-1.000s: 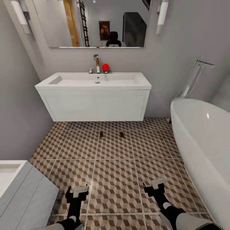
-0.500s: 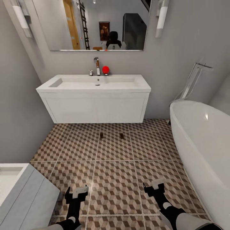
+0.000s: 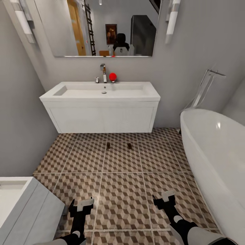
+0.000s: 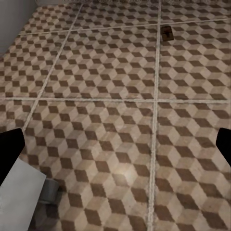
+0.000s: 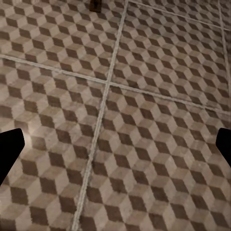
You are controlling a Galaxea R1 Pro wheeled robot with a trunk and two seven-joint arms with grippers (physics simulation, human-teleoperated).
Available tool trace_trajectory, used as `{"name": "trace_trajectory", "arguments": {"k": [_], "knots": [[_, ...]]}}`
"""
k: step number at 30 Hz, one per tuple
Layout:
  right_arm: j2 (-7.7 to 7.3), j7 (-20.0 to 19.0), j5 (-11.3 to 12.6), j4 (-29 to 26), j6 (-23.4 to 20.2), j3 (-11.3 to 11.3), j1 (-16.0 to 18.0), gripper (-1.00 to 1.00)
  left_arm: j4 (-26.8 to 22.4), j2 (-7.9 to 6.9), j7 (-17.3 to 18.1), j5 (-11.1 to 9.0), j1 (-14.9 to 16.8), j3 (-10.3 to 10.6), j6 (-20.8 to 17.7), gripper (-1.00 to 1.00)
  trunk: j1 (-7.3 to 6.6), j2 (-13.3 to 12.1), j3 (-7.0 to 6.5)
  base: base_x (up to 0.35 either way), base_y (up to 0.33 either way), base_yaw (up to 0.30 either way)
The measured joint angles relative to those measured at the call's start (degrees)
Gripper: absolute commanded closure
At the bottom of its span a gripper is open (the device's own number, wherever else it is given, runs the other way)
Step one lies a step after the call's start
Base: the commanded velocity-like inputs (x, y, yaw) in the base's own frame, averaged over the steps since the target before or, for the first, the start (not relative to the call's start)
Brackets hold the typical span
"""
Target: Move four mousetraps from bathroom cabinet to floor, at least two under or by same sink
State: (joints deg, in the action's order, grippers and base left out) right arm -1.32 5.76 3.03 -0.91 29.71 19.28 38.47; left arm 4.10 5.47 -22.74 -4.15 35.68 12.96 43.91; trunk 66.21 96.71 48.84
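Two mousetraps lie on the bathroom floor (image 3: 122,197) just in front of the sink (image 3: 102,93), one on the left (image 3: 108,145) and one on the right (image 3: 129,146), a small gap between them. In the left wrist view a mousetrap (image 4: 167,32) lies far ahead on the tiles, and in the right wrist view another (image 5: 96,5) sits at the frame's edge. My left gripper (image 3: 82,203) and right gripper (image 3: 164,196) hover low over the tiles, well short of the traps. Both are open with nothing between their fingers.
A white oval bathtub (image 3: 217,149) fills the right side, with a floor-standing tap (image 3: 207,83) behind it. A pale drawer unit (image 3: 23,207) stands close at the lower left. On the sink stand a chrome tap (image 3: 103,69) and a red object (image 3: 112,76).
The whole picture has slid slightly downward, so the camera has moved. The two mousetraps have stayed in place and both grippers hold the same pose.
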Motion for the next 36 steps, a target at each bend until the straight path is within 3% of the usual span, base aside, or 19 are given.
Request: {"name": "trace_trajectory", "arguments": {"k": [36], "knots": [[0.00,0.00,0.00,0.00,0.00,0.00,0.00,-1.00,0.05,0.01,0.01,0.00,0.00,0.00,0.00,-1.00,-7.91,-14.44,-6.46,0.000,0.000,0.000]]}}
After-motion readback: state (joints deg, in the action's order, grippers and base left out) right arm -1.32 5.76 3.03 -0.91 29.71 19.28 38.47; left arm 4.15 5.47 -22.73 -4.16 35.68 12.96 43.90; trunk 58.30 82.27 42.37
